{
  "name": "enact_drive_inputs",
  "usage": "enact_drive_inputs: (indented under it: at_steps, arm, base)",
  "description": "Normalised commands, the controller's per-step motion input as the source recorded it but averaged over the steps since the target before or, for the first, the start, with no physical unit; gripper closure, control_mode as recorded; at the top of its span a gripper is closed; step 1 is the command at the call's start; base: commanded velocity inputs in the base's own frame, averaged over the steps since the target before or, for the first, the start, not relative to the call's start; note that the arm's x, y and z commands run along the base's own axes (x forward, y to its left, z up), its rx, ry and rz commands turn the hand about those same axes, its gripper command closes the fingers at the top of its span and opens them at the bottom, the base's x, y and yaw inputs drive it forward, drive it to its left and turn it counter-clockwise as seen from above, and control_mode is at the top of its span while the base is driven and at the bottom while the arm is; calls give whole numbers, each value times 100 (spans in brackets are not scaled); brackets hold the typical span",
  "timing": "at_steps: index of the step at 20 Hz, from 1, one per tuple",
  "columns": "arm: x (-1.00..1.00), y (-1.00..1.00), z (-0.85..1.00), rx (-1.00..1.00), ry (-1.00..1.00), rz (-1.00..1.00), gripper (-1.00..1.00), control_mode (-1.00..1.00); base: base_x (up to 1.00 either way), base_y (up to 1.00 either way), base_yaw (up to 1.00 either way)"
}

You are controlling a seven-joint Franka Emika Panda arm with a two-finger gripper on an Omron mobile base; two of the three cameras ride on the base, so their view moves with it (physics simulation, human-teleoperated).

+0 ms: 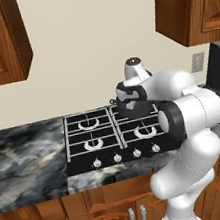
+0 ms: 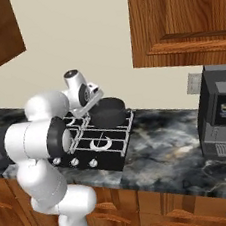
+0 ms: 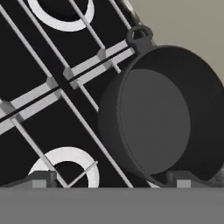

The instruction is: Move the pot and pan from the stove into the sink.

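The pot (image 2: 108,111) is round and dark grey and stands on the back right burner of the black stove (image 1: 92,140). Up close, the pot (image 3: 162,118) shows its hollow inside and one loop handle (image 3: 139,35) at the far side. My gripper (image 3: 111,180) hangs just above it, open wide. One fingertip (image 3: 181,179) is over the pot's inside and the other is over the grate outside, so the near rim lies between them. The arm covers most of the pot (image 1: 132,109) in the left base view. The pan and the sink are out of view.
Marbled counter (image 1: 24,162) runs to both sides of the stove. A dark coffee machine (image 2: 221,116) stands on the counter to the right. Wooden wall cabinets (image 2: 183,15) hang above. Silver knobs (image 1: 124,155) line the stove's front.
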Motion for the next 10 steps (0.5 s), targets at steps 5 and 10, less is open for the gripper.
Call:
enact_drive_inputs:
  at_steps: [5, 10]
  arm:
    - [59, 0, -38, -3, 7, 0, -100, -100]
    - [64, 0, -30, 0, 10, 0, -100, -100]
  base:
    - [0, 0, 0]
    - [0, 0, 0]
